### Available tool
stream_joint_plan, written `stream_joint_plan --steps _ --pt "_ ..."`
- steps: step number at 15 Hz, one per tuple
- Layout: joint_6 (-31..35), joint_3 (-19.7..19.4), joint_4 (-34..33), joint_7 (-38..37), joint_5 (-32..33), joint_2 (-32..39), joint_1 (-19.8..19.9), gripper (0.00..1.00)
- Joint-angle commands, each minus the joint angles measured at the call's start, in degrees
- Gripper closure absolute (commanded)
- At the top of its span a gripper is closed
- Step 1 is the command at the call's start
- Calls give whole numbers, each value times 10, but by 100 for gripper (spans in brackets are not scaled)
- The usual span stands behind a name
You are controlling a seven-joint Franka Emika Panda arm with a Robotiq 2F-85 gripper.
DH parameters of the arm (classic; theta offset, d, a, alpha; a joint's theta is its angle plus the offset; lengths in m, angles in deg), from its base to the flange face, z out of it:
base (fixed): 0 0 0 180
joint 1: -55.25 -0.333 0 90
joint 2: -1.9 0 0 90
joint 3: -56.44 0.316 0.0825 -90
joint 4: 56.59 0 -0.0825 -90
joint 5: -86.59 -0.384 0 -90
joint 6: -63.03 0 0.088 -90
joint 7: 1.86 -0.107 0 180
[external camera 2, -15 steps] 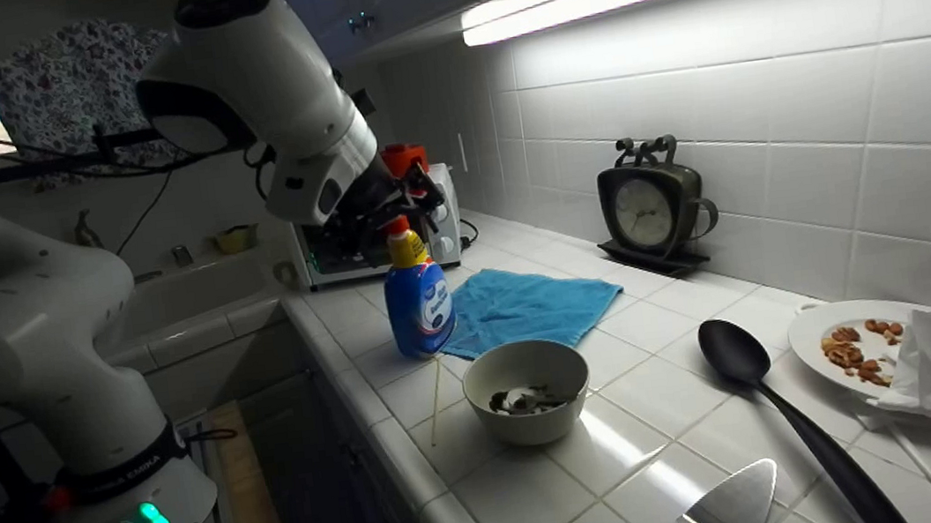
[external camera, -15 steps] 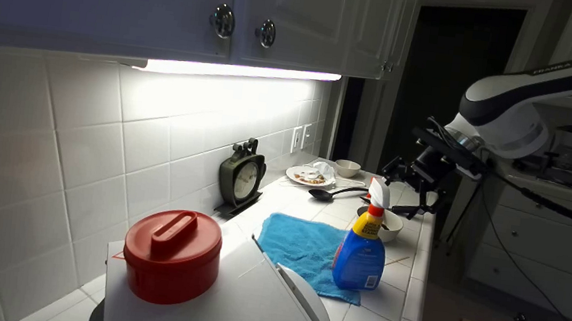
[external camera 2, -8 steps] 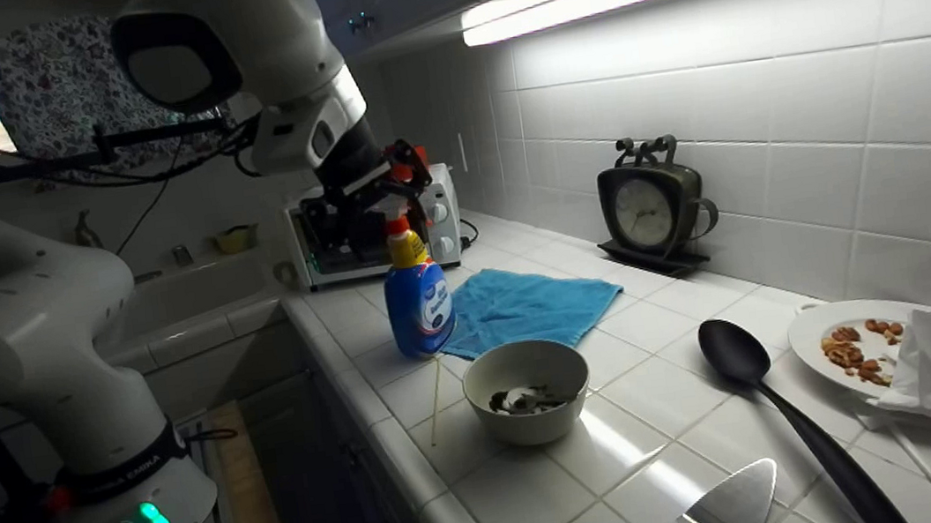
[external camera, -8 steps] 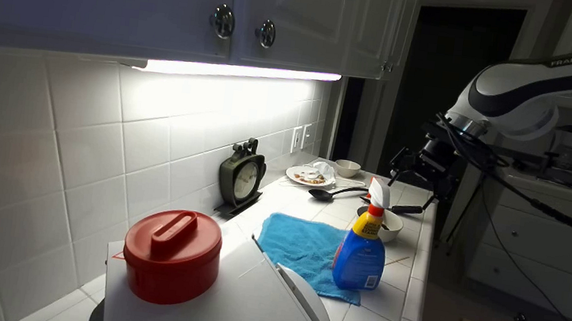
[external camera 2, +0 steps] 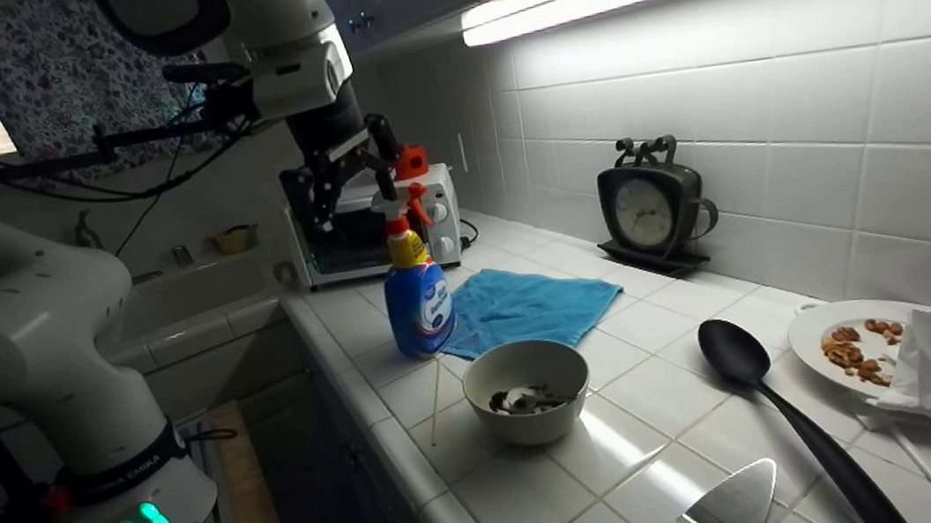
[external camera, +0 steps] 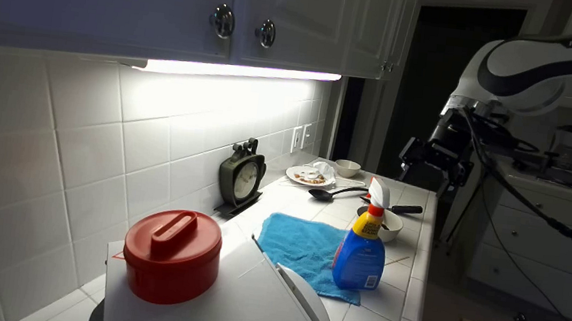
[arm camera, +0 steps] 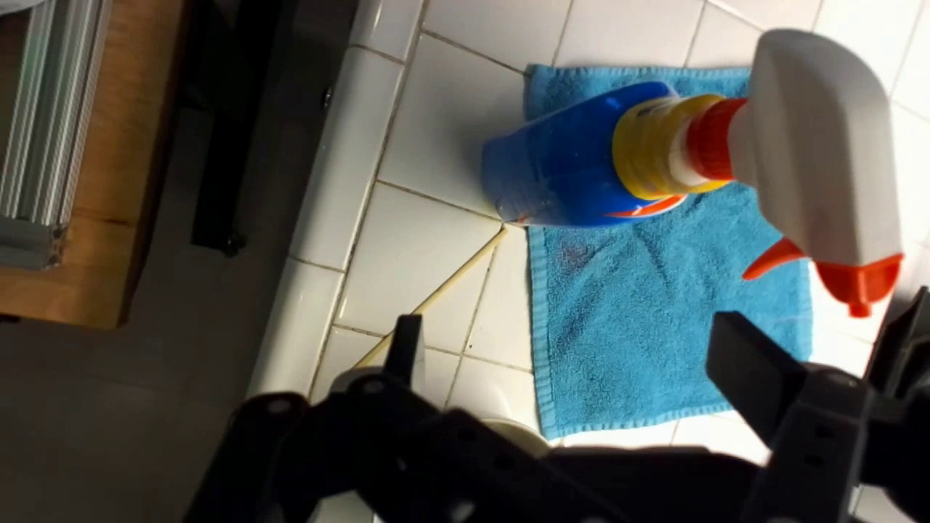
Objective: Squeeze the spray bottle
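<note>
The spray bottle stands upright on the white tiled counter, beside or partly on the blue cloth's edge. Its blue body point(external camera: 359, 260), yellow band and red-and-white nozzle show in both exterior views point(external camera 2: 420, 307). My gripper point(external camera: 423, 182) is open and empty, pointing down. In an exterior view the gripper point(external camera 2: 357, 206) is level with the nozzle top and just above it, one finger overlapping it in the picture. In the wrist view the jaws point(arm camera: 570, 341) stand wide apart over the cloth. The bottle point(arm camera: 581, 160) lies outside them, its red trigger point(arm camera: 774, 258) beyond the right finger.
A blue cloth point(external camera 2: 524, 303) lies by the bottle. A bowl point(external camera 2: 529, 414), thin stick point(external camera 2: 437, 403), black spoon point(external camera 2: 734, 348), server point(external camera 2: 735, 499) and plate of nuts point(external camera 2: 820, 325) share the counter. A red pot point(external camera: 172, 260) sits on the toaster oven point(external camera 2: 446, 210). A clock point(external camera 2: 649, 203) stands by the wall.
My gripper has risen and drawn away from the bottle's nozzle, turning from tilted to more downward. The red trigger now shows in an exterior view. The bottle has not moved.
</note>
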Motion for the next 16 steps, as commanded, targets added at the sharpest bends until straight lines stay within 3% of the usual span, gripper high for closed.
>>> stream_joint_plan --steps 1,7,16 --pt "-56 -2 -45 73 48 8 -12 0" --pt "-87 -5 -100 211 102 30 -38 0" --pt "-120 -20 -175 395 109 91 -97 0"
